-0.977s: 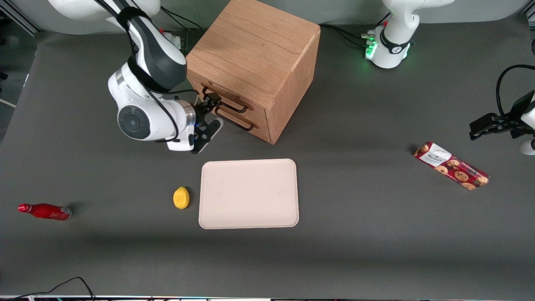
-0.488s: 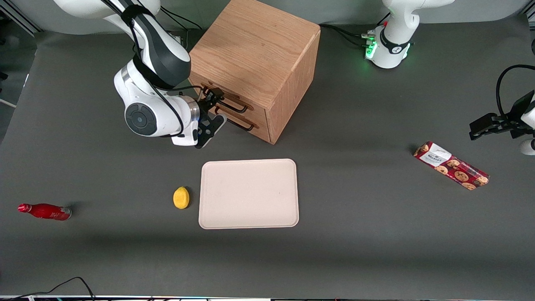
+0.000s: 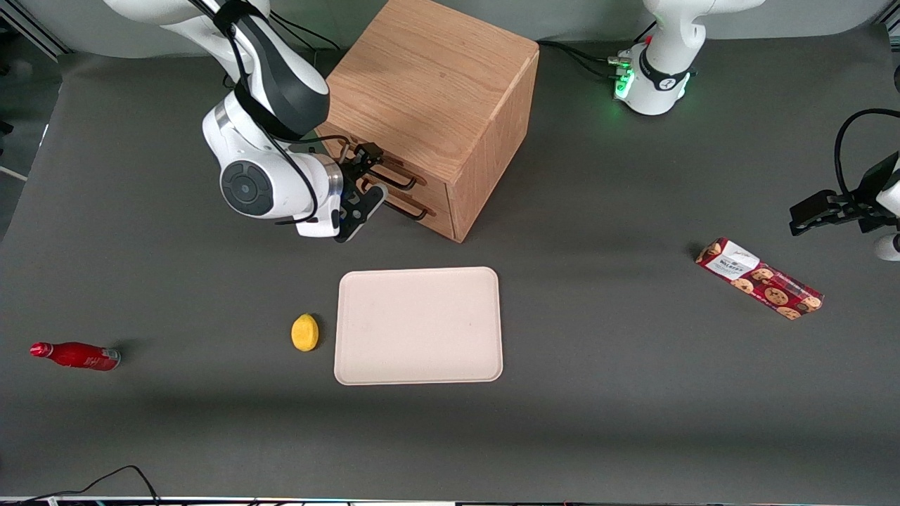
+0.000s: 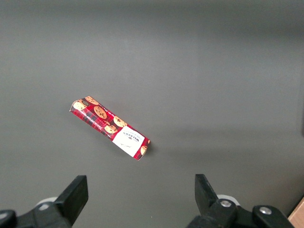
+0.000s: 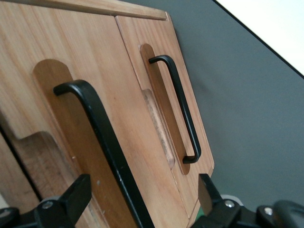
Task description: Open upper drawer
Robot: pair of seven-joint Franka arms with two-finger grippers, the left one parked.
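Closing in on the boxy light-oak cabinet (image 3: 429, 105), the right arm's black two-finger gripper (image 3: 367, 177) has crept nearer over the last second. Its fingers (image 5: 76, 197) sit spread wide, straddling the upper drawer's thin black bar handle (image 5: 107, 147), gripping nothing yet. That shallow oak upper drawer (image 3: 394, 169) looks shut, so the pull hasn't started.

**Gripper screens drawer fronts from front camera**

Seen from the front, the gripper (image 3: 365, 179) and its arm cover part of the upper drawer (image 3: 394, 171) and its handle (image 3: 391, 180); contact between fingertips and bar cannot be judged. In the right wrist view, the near handle (image 5: 104, 142) runs out of frame, and only the fingers' (image 5: 71, 197) tips show.
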